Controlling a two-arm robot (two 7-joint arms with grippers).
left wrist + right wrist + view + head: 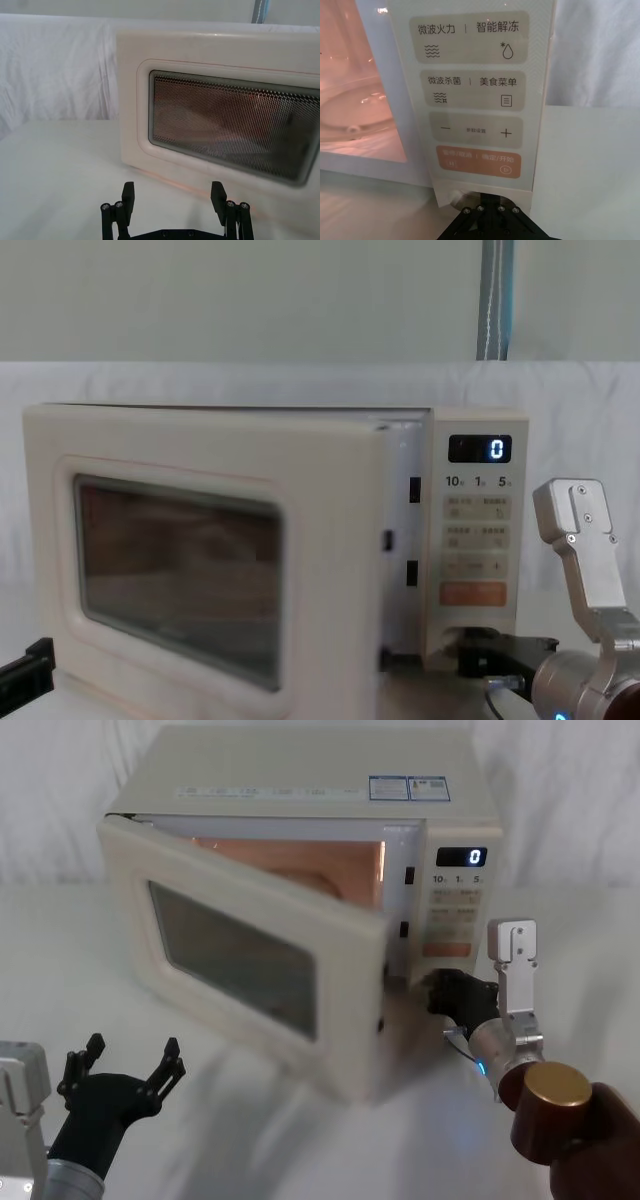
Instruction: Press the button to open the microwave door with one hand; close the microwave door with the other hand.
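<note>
The cream microwave (300,770) stands at the back of the table, its display (462,857) reading 0. The microwave door (250,950) hangs open, swung out to the front left, and the lit cavity shows behind it. My right gripper (455,992) is shut, with its tip against the bottom of the control panel. There a sliver of the cream button (451,197) shows beside the gripper (489,197), below the orange key pair (478,161). My left gripper (133,1050) is open, low at the front left, a short way in front of the door's window (220,125) and apart from it.
A white cloth covers the table (560,930) and hangs behind it. The glass turntable (355,115) sits inside the lit cavity. My right arm's copper-capped joint (555,1095) fills the lower right. Open table lies left of the door and right of the microwave.
</note>
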